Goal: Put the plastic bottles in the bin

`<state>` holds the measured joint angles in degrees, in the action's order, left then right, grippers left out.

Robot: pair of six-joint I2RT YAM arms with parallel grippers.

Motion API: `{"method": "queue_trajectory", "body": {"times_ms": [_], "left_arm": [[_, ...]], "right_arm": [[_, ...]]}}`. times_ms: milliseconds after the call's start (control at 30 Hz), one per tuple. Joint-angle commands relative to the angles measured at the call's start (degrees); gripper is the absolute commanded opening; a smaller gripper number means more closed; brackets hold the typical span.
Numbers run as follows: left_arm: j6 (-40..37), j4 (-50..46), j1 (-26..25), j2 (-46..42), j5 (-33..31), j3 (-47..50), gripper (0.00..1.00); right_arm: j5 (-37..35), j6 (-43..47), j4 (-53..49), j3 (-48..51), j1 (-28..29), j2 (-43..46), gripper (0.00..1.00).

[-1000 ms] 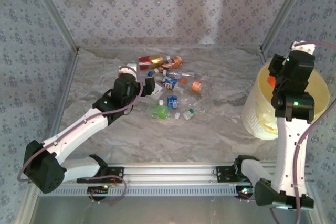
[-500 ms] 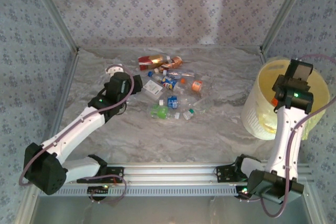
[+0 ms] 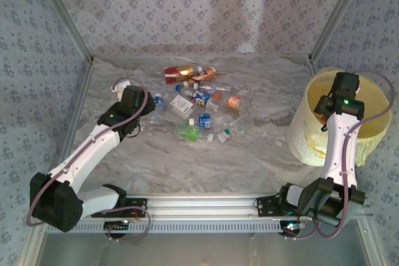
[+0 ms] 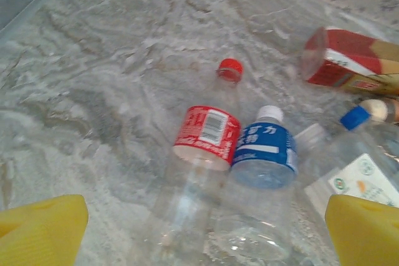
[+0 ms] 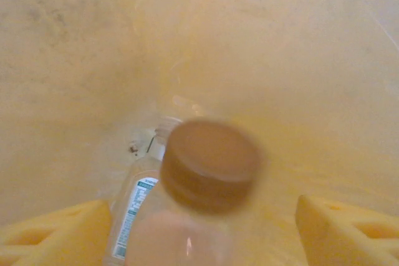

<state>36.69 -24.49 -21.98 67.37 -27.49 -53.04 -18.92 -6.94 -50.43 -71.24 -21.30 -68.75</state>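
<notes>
Several plastic bottles (image 3: 201, 111) lie scattered at the middle of the table. My left gripper (image 3: 144, 109) hovers open at the pile's left edge. In the left wrist view its yellow fingers (image 4: 43, 228) stand wide on either side of a red-labelled bottle (image 4: 206, 134) and a blue-labelled bottle (image 4: 263, 152), touching neither. My right gripper (image 3: 328, 111) points down into the pale-yellow bin (image 3: 302, 135). Its fingers (image 5: 349, 228) are spread, and a blurred orange-capped bottle (image 5: 209, 163) sits loose between them. Another clear bottle (image 5: 133, 210) lies on the bin's bottom.
A red and gold-labelled bottle (image 3: 181, 71) lies behind the pile, seen also as the red and gold bottle in the left wrist view. Patterned walls with metal posts (image 3: 62, 14) close the table at back and sides. The arms' rail (image 3: 206, 207) runs along the near edge.
The right gripper dropped lower into the bin and opened, letting go of the orange-capped bottle. The left arm drew back to the left, away from the pile's middle.
</notes>
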Motion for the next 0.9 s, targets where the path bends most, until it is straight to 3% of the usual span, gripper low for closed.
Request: {"method": "queue_trajectory", "body": {"times_ms": [0, 367, 600, 733, 867], "left_arm": [[1.8, -3.8, 3.4, -0.4, 2.3, 0.3, 0.98], [1.6, -5.9, 10.2, 0.7, 8.8, 1.8, 0.98], [1.7, -6.1, 11.0, 1.2, 9.8, 2.8, 0.98], [1.0, -5.1, 11.6, 1.8, 12.4, 3.3, 0.98], [-2.6, -3.9, 12.5, 3.8, 20.2, 2.3, 0.98]], "right_arm": [[-1.2, -0.8, 0.3, -1.0, -0.2, 1.4, 0.85], [-0.9, -2.1, 2.7, -1.7, 2.6, 7.7, 1.0], [-0.9, -4.0, 3.8, -3.8, 6.0, 12.2, 1.0], [7.0, -2.1, 9.7, -2.3, 9.7, 16.4, 1.0], [14.8, -1.8, 15.7, -0.6, 15.4, 19.6, 1.0]]}}
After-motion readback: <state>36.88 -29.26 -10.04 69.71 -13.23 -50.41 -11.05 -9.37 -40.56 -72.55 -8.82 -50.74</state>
